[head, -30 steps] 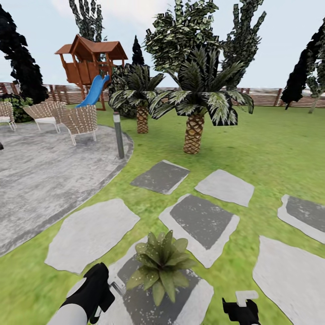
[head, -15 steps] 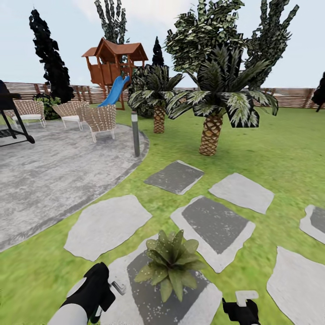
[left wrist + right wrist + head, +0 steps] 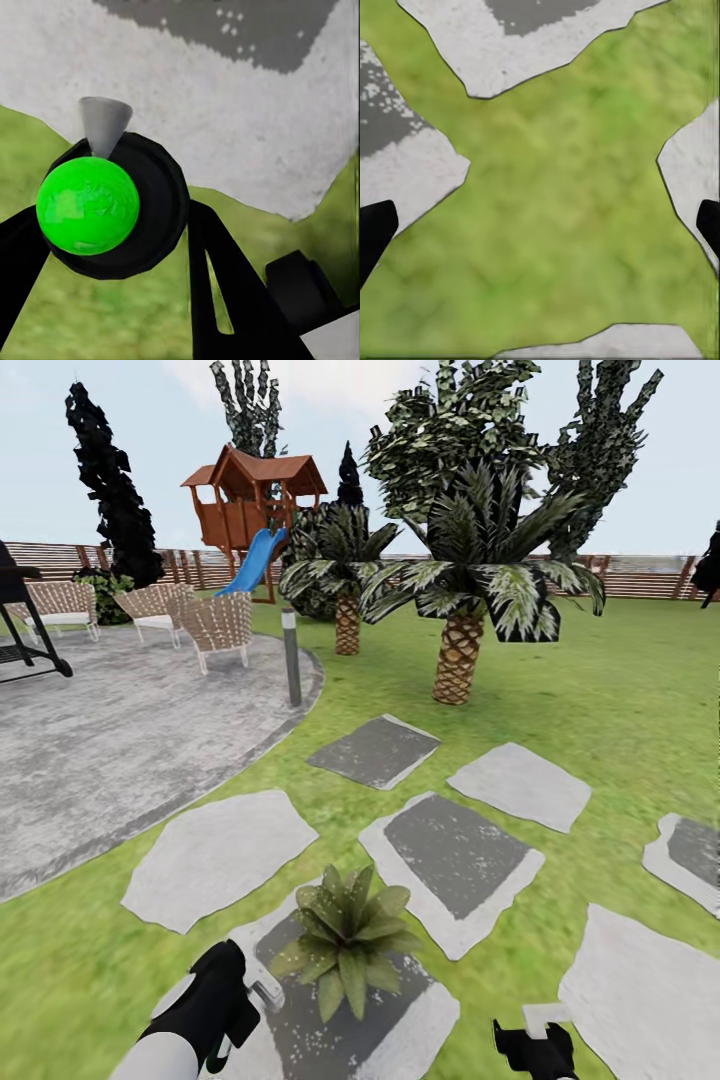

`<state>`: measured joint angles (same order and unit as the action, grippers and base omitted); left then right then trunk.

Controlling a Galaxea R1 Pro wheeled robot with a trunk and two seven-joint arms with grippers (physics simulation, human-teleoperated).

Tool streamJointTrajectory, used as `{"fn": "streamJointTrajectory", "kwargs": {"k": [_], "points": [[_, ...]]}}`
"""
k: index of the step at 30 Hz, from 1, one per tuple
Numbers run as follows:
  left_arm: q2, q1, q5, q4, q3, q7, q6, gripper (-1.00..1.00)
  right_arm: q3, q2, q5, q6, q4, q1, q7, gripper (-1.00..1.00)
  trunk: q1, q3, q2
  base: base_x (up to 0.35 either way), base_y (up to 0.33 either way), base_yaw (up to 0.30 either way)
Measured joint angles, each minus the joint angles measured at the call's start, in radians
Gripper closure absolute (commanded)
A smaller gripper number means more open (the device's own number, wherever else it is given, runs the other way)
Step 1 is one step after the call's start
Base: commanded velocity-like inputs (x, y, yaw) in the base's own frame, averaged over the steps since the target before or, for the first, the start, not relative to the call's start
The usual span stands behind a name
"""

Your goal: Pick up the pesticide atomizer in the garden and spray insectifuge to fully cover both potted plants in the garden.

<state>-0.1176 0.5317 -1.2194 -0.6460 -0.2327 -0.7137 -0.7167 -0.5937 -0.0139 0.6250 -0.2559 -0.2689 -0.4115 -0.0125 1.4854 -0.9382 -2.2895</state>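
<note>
1. Left hand [image 3: 112, 225] clenched on small pesticide atomizer with dark round body and bright green cap [image 3: 88, 205], grey cone nozzle sticking out past the cap; seen low at left in head view [image 3: 232, 1000], whitish nozzle tip aimed toward the plant.
2. Right hand [image 3: 540, 232] released, black fingertips [image 3: 373, 231] spread wide apart over grass between stone slabs; seen at bottom right of head view [image 3: 535, 1045].
3. Low rosette potted plant with pointed green leaves [image 3: 345, 935] sitting on grey stepping stone with dark centre [image 3: 400, 1025], just beside left hand.
4. More flat grey stepping stones [image 3: 215, 855] scattered over green lawn [image 3: 620, 720].
5. Round grey paved patio [image 3: 110, 745] at left, wicker chairs [image 3: 215, 625] on it, grey post [image 3: 292, 658] at its edge.
6. Two scaly-trunk palms [image 3: 460, 650] beyond stones; wooden playhouse with blue slide [image 3: 250, 510] and brown slatted fence [image 3: 640, 575] far back.
</note>
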Motion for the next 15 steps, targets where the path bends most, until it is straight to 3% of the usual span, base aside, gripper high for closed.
{"fn": "streamJointTrajectory", "kwargs": {"k": [6,15], "points": [[0.000,0.000,0.000,-0.001,0.000,0.001,0.000,1.00,0.000,0.001,0.000,0.000,0.000,0.000,0.000,-1.00,0.000,0.000,0.000,-0.107,-0.272,0.059],[0.000,0.000,0.000,-0.001,0.001,0.001,-0.001,1.00,0.000,0.002,0.000,0.000,0.000,0.000,0.000,-1.00,0.000,0.000,0.000,-0.085,-0.272,0.264]]}}
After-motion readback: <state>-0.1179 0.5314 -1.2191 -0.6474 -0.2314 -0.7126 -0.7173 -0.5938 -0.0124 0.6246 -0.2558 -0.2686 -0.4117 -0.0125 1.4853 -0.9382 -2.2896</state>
